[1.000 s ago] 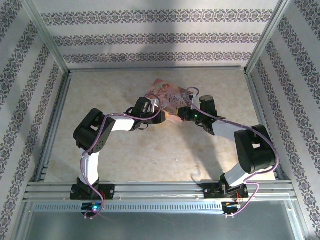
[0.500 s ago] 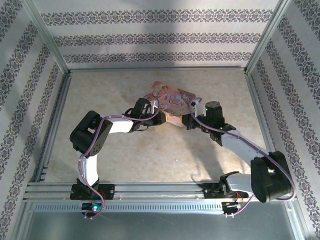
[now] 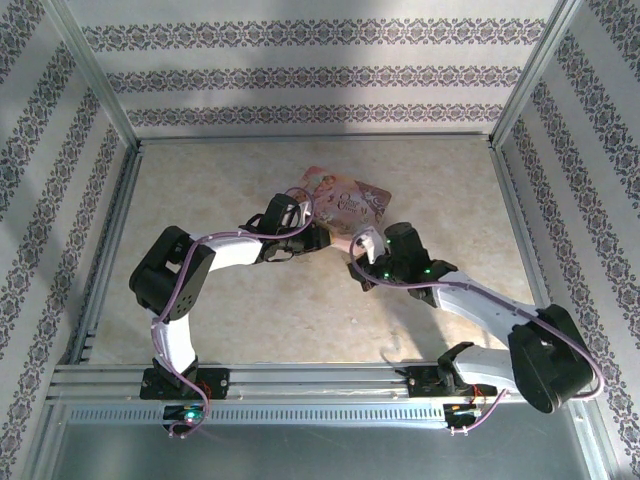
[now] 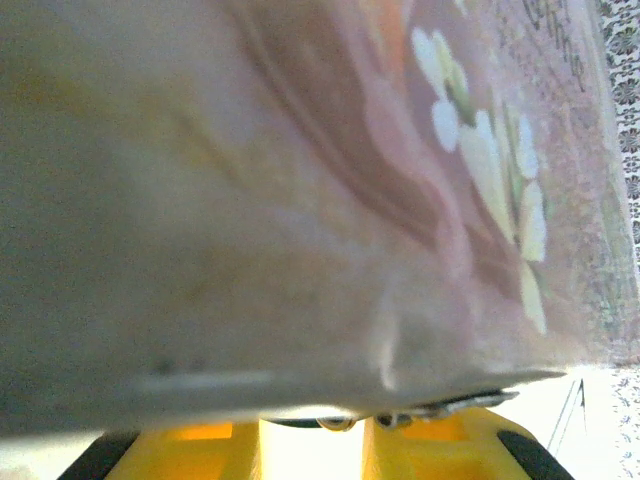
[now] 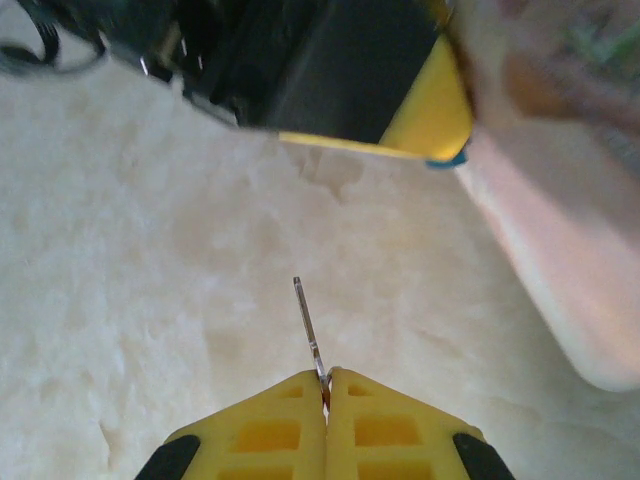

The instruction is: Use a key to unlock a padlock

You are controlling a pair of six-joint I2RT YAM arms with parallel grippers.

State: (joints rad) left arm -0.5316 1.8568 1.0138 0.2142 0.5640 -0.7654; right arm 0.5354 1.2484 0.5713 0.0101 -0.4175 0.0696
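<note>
Presently: right gripper [image 5: 325,388] pinching thin silvery metal key [image 5: 308,322] by its end | left gripper [image 4: 312,440] grip unreadable, close to pink pictured tin [image 4: 420,200] | risk: shallow pinch, key pivoting or slipping on contact.

Blurred pink tin [image 4: 400,200] above yellow pincer [image 4: 312,442], perhaps touching.

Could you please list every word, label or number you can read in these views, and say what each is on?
Nothing is legible.
Script lettering on the pink tin: too blurred to read.
The key in the right gripper: no marking visible.
</note>
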